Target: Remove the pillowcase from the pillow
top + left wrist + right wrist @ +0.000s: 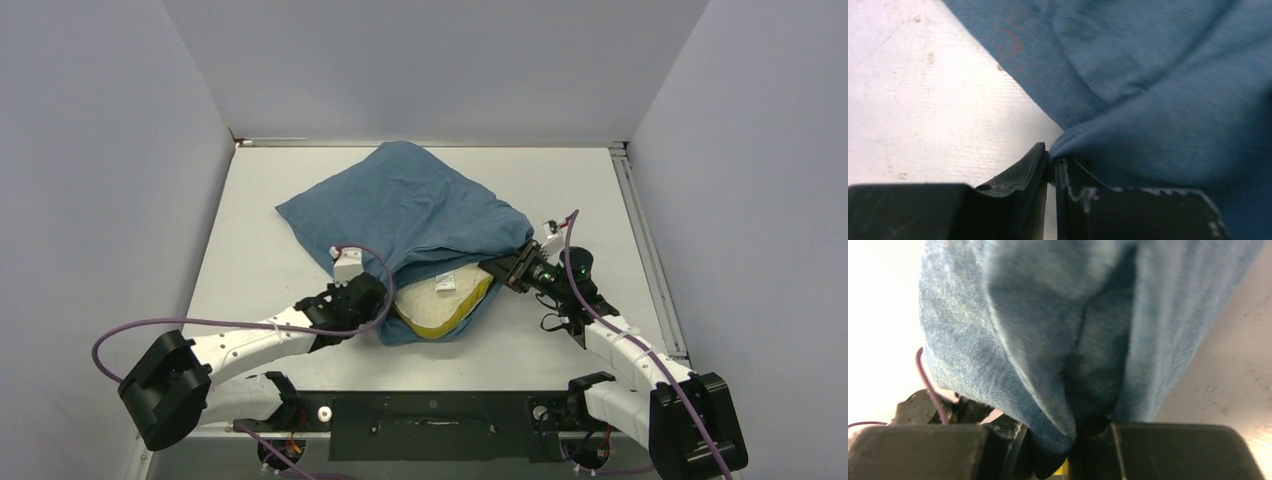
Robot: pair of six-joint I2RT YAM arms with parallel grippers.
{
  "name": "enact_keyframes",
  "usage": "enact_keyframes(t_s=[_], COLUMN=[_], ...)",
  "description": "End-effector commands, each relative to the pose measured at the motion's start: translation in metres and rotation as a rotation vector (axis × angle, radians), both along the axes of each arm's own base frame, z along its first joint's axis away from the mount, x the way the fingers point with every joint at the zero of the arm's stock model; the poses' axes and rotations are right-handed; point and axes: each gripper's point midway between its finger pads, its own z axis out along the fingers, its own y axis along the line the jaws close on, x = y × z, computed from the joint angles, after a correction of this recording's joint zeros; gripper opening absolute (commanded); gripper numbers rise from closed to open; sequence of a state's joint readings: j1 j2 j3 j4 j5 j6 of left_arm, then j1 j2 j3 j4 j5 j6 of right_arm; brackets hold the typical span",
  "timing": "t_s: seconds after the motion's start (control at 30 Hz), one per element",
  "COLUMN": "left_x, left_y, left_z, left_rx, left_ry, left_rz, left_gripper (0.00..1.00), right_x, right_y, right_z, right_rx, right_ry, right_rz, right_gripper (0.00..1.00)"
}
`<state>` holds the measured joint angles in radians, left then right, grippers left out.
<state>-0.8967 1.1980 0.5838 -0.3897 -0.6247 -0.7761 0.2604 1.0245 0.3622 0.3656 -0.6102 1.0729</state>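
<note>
Well, the large slate-blue cloth pillowcase lies on the white table, mouth toward 6 o'clock, where 1 corner of the plump cream quilted pillow pokes out. At 3 o'clock the right gripper is clamped on the pillowcase; at 9 o'clock the left gripper is closed, cloth touching its tips.
</note>
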Motion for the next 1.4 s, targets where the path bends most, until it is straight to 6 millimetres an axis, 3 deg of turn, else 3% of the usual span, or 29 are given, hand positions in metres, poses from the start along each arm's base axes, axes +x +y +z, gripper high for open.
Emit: enact_keyframes(t_s=[0.0,0.2,0.33,0.57,0.67,0.93,1.2,1.37], left_x=[0.019,0.026,0.029,0.027,0.029,0.053,0.074,0.089], left_y=[0.009,0.011,0.001,-0.033,-0.052,-0.126,-0.208,-0.246], left_z=[0.001,0.022,0.064,0.158,0.192,0.244,0.255,0.240], left_rx=[-0.192,-0.226,-0.241,-0.316,-0.322,-0.376,-0.448,-0.442], left_ry=[-0.062,-0.108,-0.154,-0.272,-0.307,-0.356,-0.343,-0.304], left_rz=[0.121,0.111,0.018,-0.255,-0.372,-0.639,-0.846,-0.914], left_gripper=[0.16,0.30,0.45,0.83,0.87,0.87,0.88,0.86], right_x=[0.010,0.010,0.012,0.014,0.012,0.007,0.006,0.006], right_y=[0.002,0.005,0.008,0.025,0.037,0.055,0.056,0.055], right_z=[0.073,0.076,0.070,0.057,0.054,0.053,0.054,0.054], right_rx=[0.128,0.100,0.055,-0.027,-0.060,-0.101,-0.134,-0.151], right_ry=[-0.233,-0.261,-0.259,-0.258,-0.268,-0.295,-0.304,-0.308], right_rz=[0.014,0.034,0.049,0.088,0.113,0.166,0.160,0.152], right_gripper=[0.05,0.05,0.05,0.05,0.05,0.05,0.05,0.05])
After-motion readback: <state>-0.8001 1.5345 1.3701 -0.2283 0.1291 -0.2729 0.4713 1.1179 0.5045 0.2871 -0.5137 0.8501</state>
